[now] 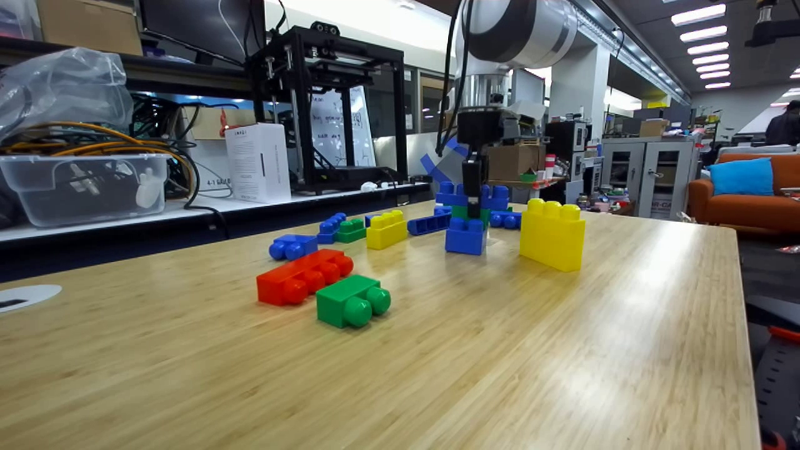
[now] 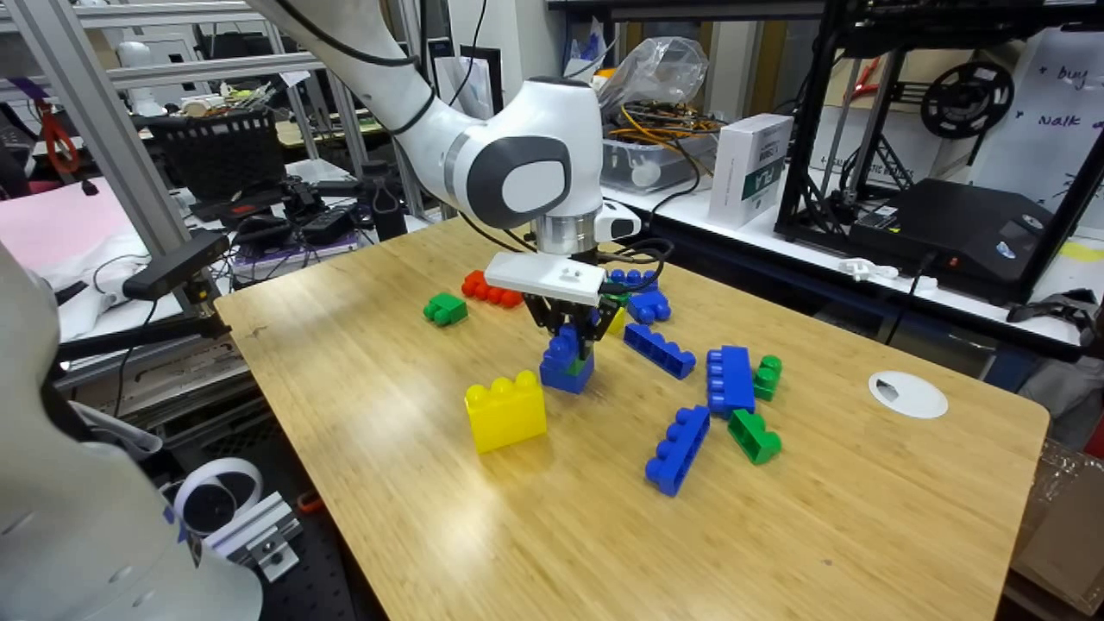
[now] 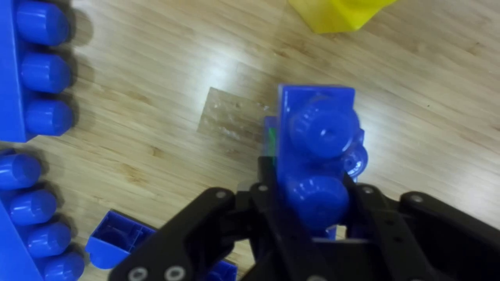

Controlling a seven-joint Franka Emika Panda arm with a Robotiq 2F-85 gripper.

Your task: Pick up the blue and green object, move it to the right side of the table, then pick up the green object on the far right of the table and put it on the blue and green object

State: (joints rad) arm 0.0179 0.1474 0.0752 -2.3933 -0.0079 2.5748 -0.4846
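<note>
The blue and green object (image 1: 465, 236) is a small tower standing upright near the middle of the table (image 2: 828, 517). It has a wide blue brick on top, green in the middle and blue at the base. It also shows in an exterior view (image 2: 567, 378) and in the wrist view (image 3: 318, 132). My gripper (image 3: 308, 171) points down with its fingers against both sides of the top blue brick, shut on it. The tower's base appears to rest on the table. Separate green bricks lie at one end (image 2: 445, 309) and among blue bricks (image 2: 755, 435) (image 2: 768, 377).
A larger yellow brick (image 2: 506, 414) stands close beside the tower. Loose blue bricks (image 2: 679, 450) (image 2: 731, 379) (image 2: 660, 349) lie around it. A red brick (image 1: 305, 276) and a smaller yellow brick (image 1: 386, 229) lie farther off. A white disc (image 2: 907, 394) is set in the tabletop.
</note>
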